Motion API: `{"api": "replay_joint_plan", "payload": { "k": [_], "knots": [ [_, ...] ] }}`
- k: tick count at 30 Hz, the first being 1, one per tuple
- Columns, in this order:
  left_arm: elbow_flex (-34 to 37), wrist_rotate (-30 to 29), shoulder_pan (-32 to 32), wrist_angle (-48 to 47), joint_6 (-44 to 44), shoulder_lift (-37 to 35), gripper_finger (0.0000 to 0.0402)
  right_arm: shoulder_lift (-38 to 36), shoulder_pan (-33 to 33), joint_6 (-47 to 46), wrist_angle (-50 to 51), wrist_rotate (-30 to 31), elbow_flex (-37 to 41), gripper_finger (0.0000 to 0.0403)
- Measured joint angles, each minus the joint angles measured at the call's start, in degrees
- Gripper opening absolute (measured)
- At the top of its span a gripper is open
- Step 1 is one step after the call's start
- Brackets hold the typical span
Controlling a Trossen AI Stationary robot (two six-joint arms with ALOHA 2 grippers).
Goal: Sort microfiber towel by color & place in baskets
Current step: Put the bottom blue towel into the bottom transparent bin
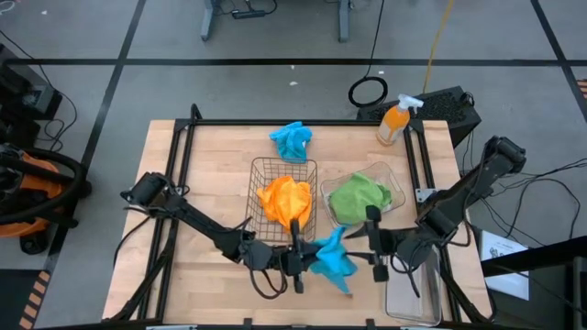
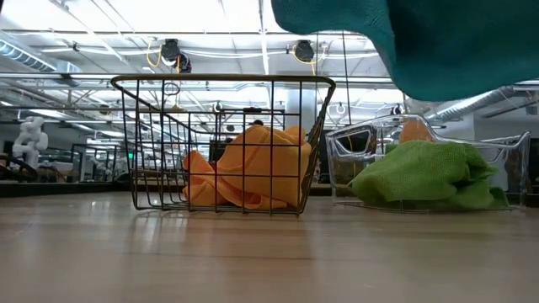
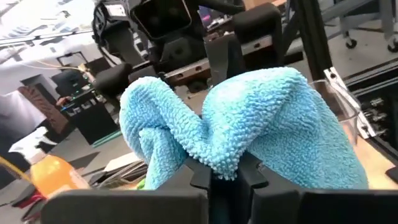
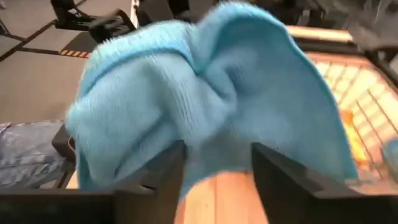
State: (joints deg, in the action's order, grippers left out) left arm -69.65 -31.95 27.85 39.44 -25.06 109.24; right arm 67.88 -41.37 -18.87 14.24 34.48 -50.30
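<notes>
Blue towel [image 1: 330, 258] between both grippers, beside wire basket [image 1: 260, 168].

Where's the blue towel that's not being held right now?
In the high view the loose blue towel lies at the table's far edge, just beyond the wire basket and to the picture's left of the spray bottle.

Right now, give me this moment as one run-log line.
left hand: shut on blue towel | right hand: open beside it | orange towels: wire basket | green towels: clear tub
</notes>
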Motion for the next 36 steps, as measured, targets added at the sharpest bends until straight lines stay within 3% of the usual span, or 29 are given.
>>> {"api": "replay_joint_plan", "payload": {
  "k": [6,10,16,21,26,29,34,36],
  "knots": [
    [0.00,-2.02,-1.22,-1.16,-0.81,-0.89,0.0011,-2.23,-3.15,1.17,-0.58,0.79,0.00,0.0278],
    [0.00,-2.44,-2.61,-1.30,-0.37,-1.48,0.0009,-0.35,-6.30,8.07,-5.63,8.75,0.00,0.0326],
    [0.00,-2.46,-3.99,-0.84,-0.35,-1.69,0.0007,4.09,-6.39,8.72,-12.06,14.86,0.00,0.0359],
    [-0.67,-1.16,-4.10,-0.89,-0.31,-1.69,0.0008,7.48,-3.94,7.88,-12.94,20.63,0.00,0.0356],
    [-0.85,0.25,-4.10,-1.05,-0.28,-1.69,0.0012,9.14,-2.00,8.20,-13.72,20.80,0.00,0.0289],
    [-0.87,0.47,-4.10,-1.00,0.11,-1.69,0.0013,9.11,-1.77,9.81,-13.88,21.13,0.00,0.0211],
    [-0.99,0.90,-3.99,-0.73,2.79,-1.71,0.0019,8.72,-2.84,12.33,-7.34,20.56,-3.58,0.0045],
    [-1.07,1.46,-3.62,-1.71,3.80,-1.80,0.0035,8.72,-3.51,11.36,-0.62,19.27,-7.10,0.0016]
  ]
}}
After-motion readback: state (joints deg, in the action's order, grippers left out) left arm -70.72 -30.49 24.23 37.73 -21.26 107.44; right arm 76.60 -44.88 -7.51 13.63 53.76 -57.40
